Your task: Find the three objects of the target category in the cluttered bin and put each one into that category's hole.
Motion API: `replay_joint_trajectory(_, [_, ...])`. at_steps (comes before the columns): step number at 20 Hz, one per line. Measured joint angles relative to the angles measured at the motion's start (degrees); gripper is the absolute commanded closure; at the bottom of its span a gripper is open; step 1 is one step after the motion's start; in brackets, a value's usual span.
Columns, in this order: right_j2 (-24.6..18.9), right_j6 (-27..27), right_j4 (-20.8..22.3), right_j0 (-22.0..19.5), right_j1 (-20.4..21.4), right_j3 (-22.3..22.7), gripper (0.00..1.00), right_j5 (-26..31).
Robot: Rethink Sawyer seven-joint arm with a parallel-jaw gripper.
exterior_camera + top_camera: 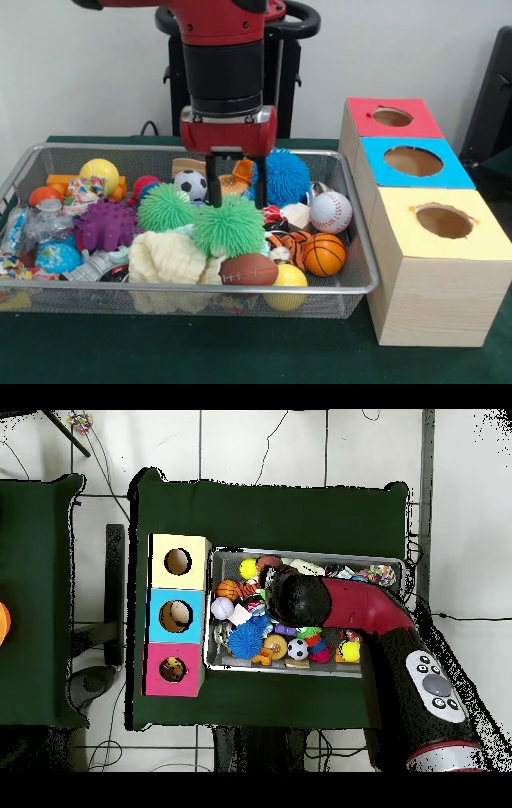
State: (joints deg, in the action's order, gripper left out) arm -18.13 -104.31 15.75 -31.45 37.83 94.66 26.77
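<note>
Gripper (237, 192), jaws apart, hangs over mid bin (360, 284) w/ green pom balls (230, 228) right below, tiger plush (286, 244) sits near basketball (324, 254), so risk = descent grabs a pom instead, nothing for red hole (392, 117).

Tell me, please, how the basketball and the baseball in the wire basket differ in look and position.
The basketball is orange with black lines, while the baseball is white with red stitching. In the front view the basketball lies nearer the camera, and the baseball sits behind it, closer to the blue spiky ball. They look about the same size, both are round, and both lie at the basket's end nearest the boxes.
</note>
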Motion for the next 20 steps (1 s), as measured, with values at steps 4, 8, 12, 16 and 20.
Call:
replay_joint_trajectory(4, [0.0,0.0,1.6,-0.4,-1.7,-2.2,0.0,0.0])
replay_joint_trajectory(8, [-0.1,0.0,3.8,-0.9,-3.9,-4.7,0.0,0.0])
replay_joint_trajectory(12, [-0.4,0.0,5.5,-1.7,-5.3,-6.2,0.0,0.0])
replay_joint_trajectory(16, [-1.3,0.0,7.8,-3.5,-6.4,-7.7,0.0,0.1])
replay_joint_trajectory(20, [-2.2,0.1,9.9,-6.3,-7.1,-8.8,0.0,0.7])
